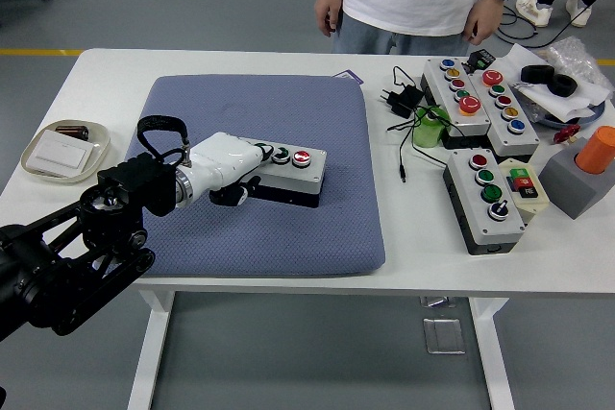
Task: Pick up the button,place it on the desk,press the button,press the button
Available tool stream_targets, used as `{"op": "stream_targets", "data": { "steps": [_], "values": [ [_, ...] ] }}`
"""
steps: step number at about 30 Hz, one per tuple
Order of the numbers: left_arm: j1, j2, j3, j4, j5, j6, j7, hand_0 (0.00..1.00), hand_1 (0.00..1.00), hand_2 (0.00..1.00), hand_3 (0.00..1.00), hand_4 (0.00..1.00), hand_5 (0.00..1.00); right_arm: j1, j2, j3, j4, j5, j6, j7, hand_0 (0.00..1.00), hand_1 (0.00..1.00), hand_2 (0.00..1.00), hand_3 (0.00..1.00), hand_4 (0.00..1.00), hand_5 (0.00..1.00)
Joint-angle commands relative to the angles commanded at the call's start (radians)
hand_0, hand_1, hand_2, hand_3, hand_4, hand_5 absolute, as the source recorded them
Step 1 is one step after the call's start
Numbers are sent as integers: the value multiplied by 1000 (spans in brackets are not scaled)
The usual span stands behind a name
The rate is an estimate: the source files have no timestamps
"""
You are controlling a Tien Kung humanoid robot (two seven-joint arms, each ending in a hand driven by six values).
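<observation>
A grey button box (298,172) with a green button (280,153) and a red button (302,156) lies on the blue cushion (288,103). My left hand (240,178), white with black fingers, covers the box's left end. Its fingers (229,195) are curled, with a fingertip by the green button, and its thumb is at the box's near side. The box rests flat on the cushion. A person stands at the far side with both hands hanging at their sides, away from the table. My right arm is out of the picture.
Several other button boxes (485,197) (459,91) (504,98), a charger with cable (404,100), a green object (430,128) and an orange cylinder on a grey block (586,170) crowd the right side. A plate with a white switch (60,153) sits at the left edge.
</observation>
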Motion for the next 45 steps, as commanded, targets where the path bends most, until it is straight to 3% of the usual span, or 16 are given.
{"op": "stream_targets", "data": {
  "steps": [5, 10, 13, 30, 45],
  "values": [
    [3, 1, -12, -13, 4, 26, -4, 151, 52, 92, 860, 282, 2, 1, 0, -2, 0, 3, 0, 1, 627, 477, 539, 582, 280, 22],
    [0, 2, -24, -39, 13, 106, -8, 151, 52, 93, 867, 280, 2, 1, -1, -1, 0, 0, 1, 1, 627, 477, 539, 582, 280, 22],
    [-4, -3, -20, -39, 9, 128, -12, 149, 51, 91, 875, 275, 2, 1, -1, 1, 0, -3, 1, 0, 627, 477, 539, 582, 280, 22],
    [-12, -38, 19, -9, -9, 119, -18, 149, 50, 89, 874, 275, 2, 5, -2, 1, 0, -9, 3, -1, 627, 477, 539, 582, 279, 22],
    [-5, -34, 40, 10, -15, 76, -12, 149, 46, 84, 877, 271, 2, 5, -3, 5, 0, -13, 2, 1, 627, 477, 539, 582, 279, 22]
  ]
}}
